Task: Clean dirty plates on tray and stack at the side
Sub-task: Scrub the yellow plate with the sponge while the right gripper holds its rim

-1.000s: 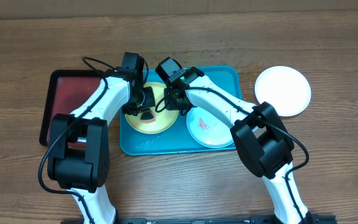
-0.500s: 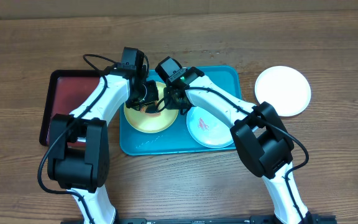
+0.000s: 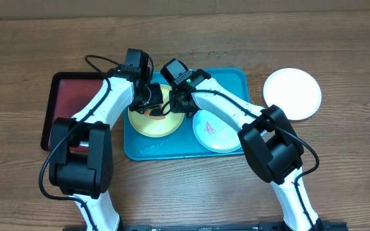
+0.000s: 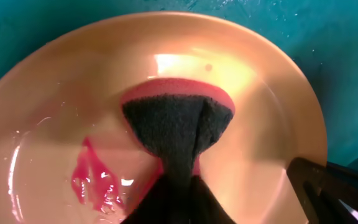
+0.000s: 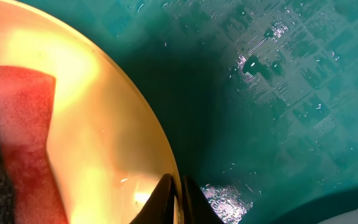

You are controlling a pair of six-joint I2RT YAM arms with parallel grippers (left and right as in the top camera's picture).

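Your left gripper (image 3: 153,108), clamped on the sponge (image 4: 178,127), has slid toward the far edge of the tray (image 3: 233,78). Right gripper (image 5: 178,196) pinches the rim of the yellow plate (image 3: 148,126). The smear (image 4: 91,177) remains, so scrubbing looks unfinished.

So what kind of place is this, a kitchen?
Probably a robot practice lab, not a real kitchen: robot arms at a plain wooden table, with plastic plates on a teal tray.

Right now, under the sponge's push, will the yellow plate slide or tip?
Probably slippery: yellow plate and tray glisten wet. Likely light, stiff plastic, so it would skate if freed. The right gripper pinching its rim should stop sliding and tipping.
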